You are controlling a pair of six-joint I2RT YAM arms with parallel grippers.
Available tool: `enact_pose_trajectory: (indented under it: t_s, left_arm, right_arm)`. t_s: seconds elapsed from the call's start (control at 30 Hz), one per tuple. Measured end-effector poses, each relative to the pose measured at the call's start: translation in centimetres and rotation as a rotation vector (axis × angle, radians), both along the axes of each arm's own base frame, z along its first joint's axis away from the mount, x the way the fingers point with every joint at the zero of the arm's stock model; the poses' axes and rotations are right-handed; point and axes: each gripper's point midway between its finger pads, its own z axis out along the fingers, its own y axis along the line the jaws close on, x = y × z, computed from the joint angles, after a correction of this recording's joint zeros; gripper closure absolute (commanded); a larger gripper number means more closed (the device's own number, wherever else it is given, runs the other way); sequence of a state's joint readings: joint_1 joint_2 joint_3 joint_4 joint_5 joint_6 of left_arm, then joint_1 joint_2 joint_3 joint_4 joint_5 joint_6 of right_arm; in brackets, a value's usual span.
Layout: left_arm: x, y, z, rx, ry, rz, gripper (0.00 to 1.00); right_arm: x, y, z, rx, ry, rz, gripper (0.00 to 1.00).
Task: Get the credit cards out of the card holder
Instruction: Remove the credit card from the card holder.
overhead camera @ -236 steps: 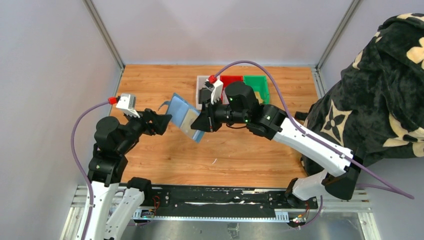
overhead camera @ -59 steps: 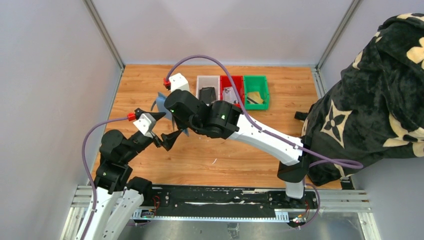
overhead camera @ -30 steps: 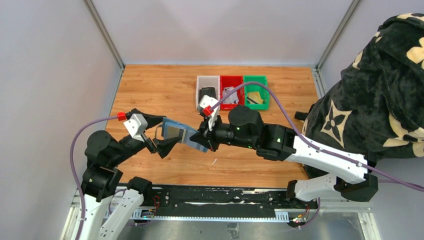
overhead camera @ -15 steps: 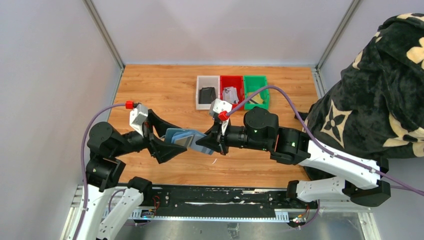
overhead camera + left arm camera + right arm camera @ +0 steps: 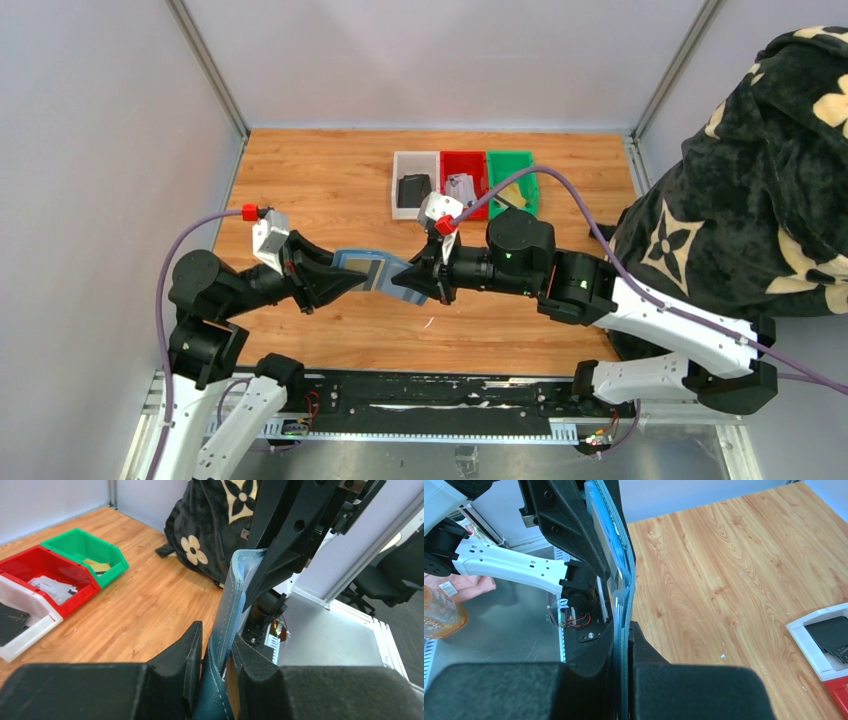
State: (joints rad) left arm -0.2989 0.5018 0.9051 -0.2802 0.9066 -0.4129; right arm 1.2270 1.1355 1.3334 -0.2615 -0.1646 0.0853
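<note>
The card holder (image 5: 377,274) stretches open, its long axis running from my left fingers (image 5: 328,281) to my right fingers (image 5: 414,276). The right pair pinches one end of it, and the left pair is closing on the other.

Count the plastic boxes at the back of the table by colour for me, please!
White plastic box: 1
Red plastic box: 1
Green plastic box: 1
Total: 3
</note>
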Motion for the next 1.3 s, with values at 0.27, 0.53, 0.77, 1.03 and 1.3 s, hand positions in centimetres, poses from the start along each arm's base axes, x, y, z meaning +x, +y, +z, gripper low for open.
enact_pose_trajectory:
  t_s: [0.27,0.53,0.77,1.03,1.3]
  left_arm:
    - [-0.1,0.2,0.3,-0.012,-0.001,0.019,0.94]
    - [-0.1,-0.4,0.8,-0.068,0.098,-0.019,1.0]
    - [-0.9,-0.8,1.1,-0.082,0.146,-0.084,1.0]
    - [-0.7,-1.5,1.5,-0.107,0.225,-0.145,1.0]
    - [0.7,-1.6,1.0,-0.123,0.273,-0.095,1.0]
  right_arm:
    - [0.8,0.6,0.0,0.001,0.058,0.021,0.99]
    - [1.3,0.6,0.2,0.026,0.208,0.124,0.99]
    - [-0.1,0.0,0.2,0.049,0.288,0.269,0.83]
    - [0.4,-0.6,0.6,0.082,0.318,0.29,0.37]
    - [6.1,-4.2,3.9,0.192,0.218,-0.029,0.38]
